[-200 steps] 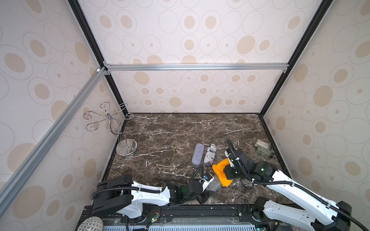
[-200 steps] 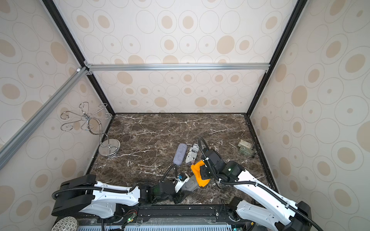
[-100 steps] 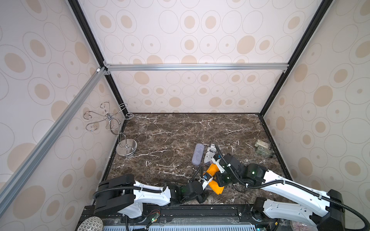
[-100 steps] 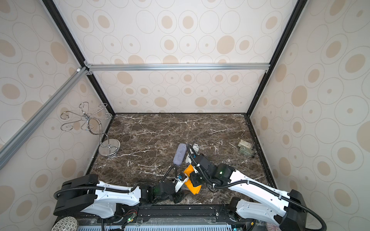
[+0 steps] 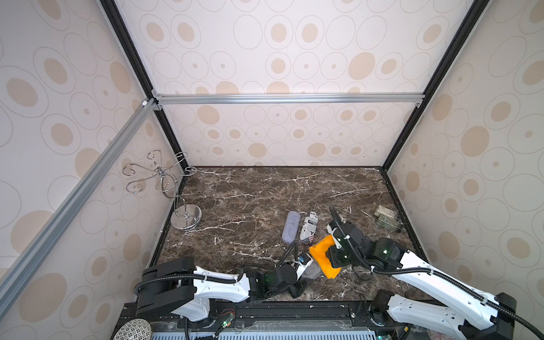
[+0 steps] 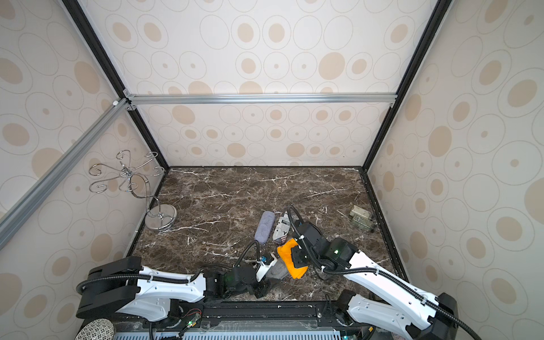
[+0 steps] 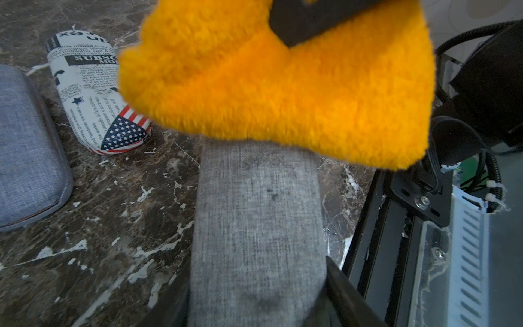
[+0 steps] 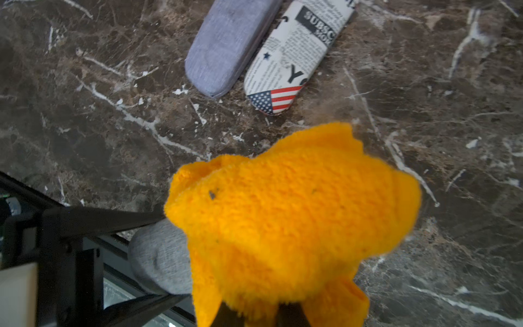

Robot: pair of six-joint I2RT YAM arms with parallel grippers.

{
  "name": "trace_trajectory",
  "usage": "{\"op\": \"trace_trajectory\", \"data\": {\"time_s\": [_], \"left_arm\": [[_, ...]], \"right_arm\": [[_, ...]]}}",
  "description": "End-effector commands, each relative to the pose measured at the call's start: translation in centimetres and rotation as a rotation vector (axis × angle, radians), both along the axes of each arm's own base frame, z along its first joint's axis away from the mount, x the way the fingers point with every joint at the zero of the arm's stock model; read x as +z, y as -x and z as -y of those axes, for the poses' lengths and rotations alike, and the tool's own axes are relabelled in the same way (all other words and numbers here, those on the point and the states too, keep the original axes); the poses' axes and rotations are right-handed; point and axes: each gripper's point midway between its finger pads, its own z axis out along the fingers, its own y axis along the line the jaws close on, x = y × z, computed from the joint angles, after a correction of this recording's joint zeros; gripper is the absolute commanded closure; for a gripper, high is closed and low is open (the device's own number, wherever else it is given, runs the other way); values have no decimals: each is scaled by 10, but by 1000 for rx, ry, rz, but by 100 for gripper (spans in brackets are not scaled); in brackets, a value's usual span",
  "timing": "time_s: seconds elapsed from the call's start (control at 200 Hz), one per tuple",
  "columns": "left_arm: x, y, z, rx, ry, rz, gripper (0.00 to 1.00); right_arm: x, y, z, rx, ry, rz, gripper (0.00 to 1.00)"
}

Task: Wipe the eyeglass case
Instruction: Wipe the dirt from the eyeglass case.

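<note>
The grey eyeglass case [image 7: 257, 226] sits at the near edge of the dark marble surface [image 5: 265, 191], close to the black rail [image 7: 376, 254] that runs along the front. My left claw [image 8: 172, 256] is clamped on its near end, one black finger on each long side. I cannot tell whether the case's underside touches the surface. Its woven top shows a few dark specks.

The orange cloth [image 7: 283, 85] lies over the far end of the case and hides it; only the nearer stretch of grey fabric is bare. My right claw [image 8: 261, 315] is closed tight on that cloth, bunching it, and a fold hangs down on the side away from my left arm. In the left wrist view a black finger [image 7: 311, 19] of the right claw presses into the top of the cloth.

Beyond the cloth, farther from me, two other cases lie just beside each other, lengthwise: a blue-grey case [image 5: 291, 227] and a newsprint case [image 5: 309, 228] with a flag on its nearer end. That flag end lies near the cloth's edge but apart from it.

Well apart, a chrome wire stand [image 5: 185, 217] rests by the left wall, and small greenish blocks [image 5: 387, 220] lie by the right wall.
</note>
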Motion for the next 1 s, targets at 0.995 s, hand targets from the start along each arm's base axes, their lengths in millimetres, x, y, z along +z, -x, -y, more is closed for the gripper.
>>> {"op": "trace_trajectory", "data": {"time_s": [0.995], "left_arm": [[47,-26,3,2,104,8,61]], "right_arm": [[6,-17,6,-53,-36,10,100]]}}
